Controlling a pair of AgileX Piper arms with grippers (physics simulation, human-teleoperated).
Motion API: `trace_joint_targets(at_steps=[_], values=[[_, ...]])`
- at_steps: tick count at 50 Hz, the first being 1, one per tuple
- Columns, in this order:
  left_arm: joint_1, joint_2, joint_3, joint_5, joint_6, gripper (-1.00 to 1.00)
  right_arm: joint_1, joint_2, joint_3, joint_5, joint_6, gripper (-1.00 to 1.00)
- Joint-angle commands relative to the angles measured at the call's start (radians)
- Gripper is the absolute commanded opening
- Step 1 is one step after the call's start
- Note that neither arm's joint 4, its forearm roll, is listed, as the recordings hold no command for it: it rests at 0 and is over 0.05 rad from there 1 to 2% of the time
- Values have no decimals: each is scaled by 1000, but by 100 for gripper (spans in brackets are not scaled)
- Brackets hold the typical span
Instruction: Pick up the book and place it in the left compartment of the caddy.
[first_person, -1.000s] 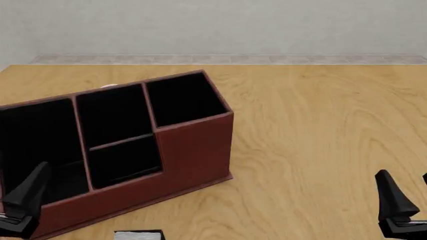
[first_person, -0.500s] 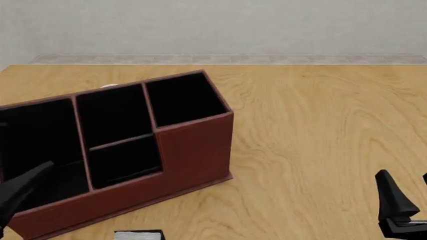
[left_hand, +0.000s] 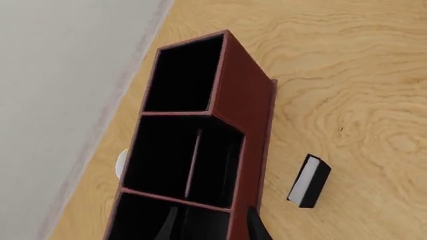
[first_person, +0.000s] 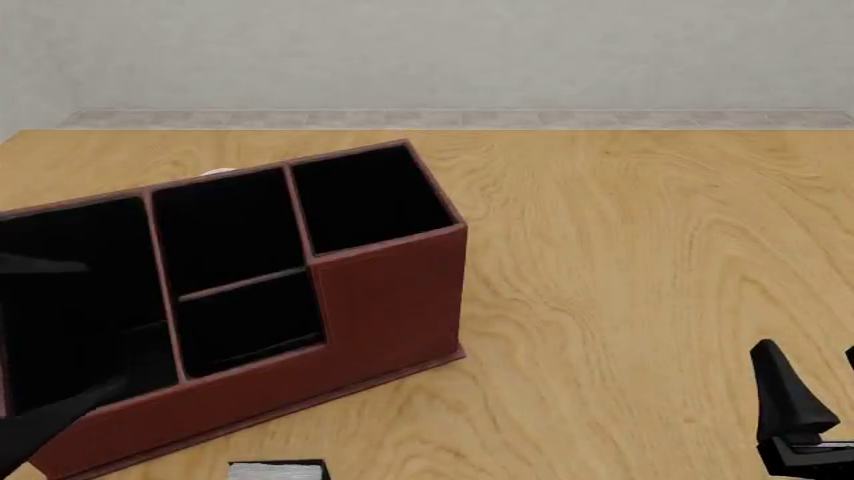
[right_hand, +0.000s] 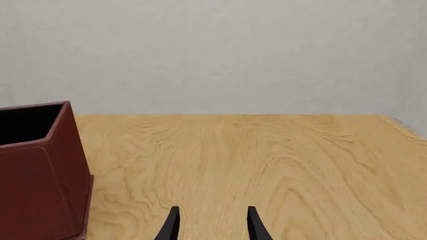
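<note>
At the far left of the front view, the left gripper (first_person: 40, 425) shows only as two dark fingers, one at mid-height and one at the lower corner, in front of the caddy's low front wall; in its wrist view two finger tips (left_hand: 257, 230) stand apart with nothing between them, above the caddy's near end, so it is released. The caddy (first_person: 387, 300) sits on the left half of the wooden table (first_person: 641, 260), turned at a slight angle, with its stepped front facing the arms. Its left compartment (first_person: 67, 300) is the wide black-lined section at the left end, and no book shows in the part of it that is visible. Next come the split middle pair and then the tall square end section at the right. A small white object (first_person: 218, 172) peeks out behind the caddy's back wall; it is too hidden to identify. The book (first_person: 278, 469) lies flat on the table just in front of the caddy, at the bottom edge of the front view, its white page edge showing. At the far right the right gripper (right_hand: 212, 225) hovers low over bare table, well apart from the caddy, its fingers parted and holding nothing.
</note>
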Motion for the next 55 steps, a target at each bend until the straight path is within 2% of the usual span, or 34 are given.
trace_joint_targets(at_steps=[1,4,9,11,12,14,17,19,21,30,40,45,48,55], values=[[-57,36,-5,72,60,100,0,-1,1,0,0,100],[-76,45,-6,75,61,100,0,-1,1,0,0,100],[-168,87,10,90,17,100,0,-1,1,0,0,100],[-175,94,15,96,-8,100,0,-1,1,0,0,100],[-180,107,2,108,-10,100,0,-1,1,0,0,100],[-171,93,34,112,4,100,0,-1,1,0,0,100],[-190,125,11,135,-11,100,0,-1,1,0,0,100],[-235,154,-4,127,-44,100,0,-1,1,0,0,100],[-245,164,4,128,-62,100,0,-1,1,0,0,100],[-237,223,27,102,-83,100,0,-1,1,0,0,100],[-249,268,113,34,-105,100,0,-1,1,0,0,100],[-242,282,150,5,-93,100,0,-1,1,0,0,100],[-210,275,187,-14,-56,100,0,-1,1,0,0,100],[-223,312,209,-53,-77,100,0,-1,1,0,0,100]])
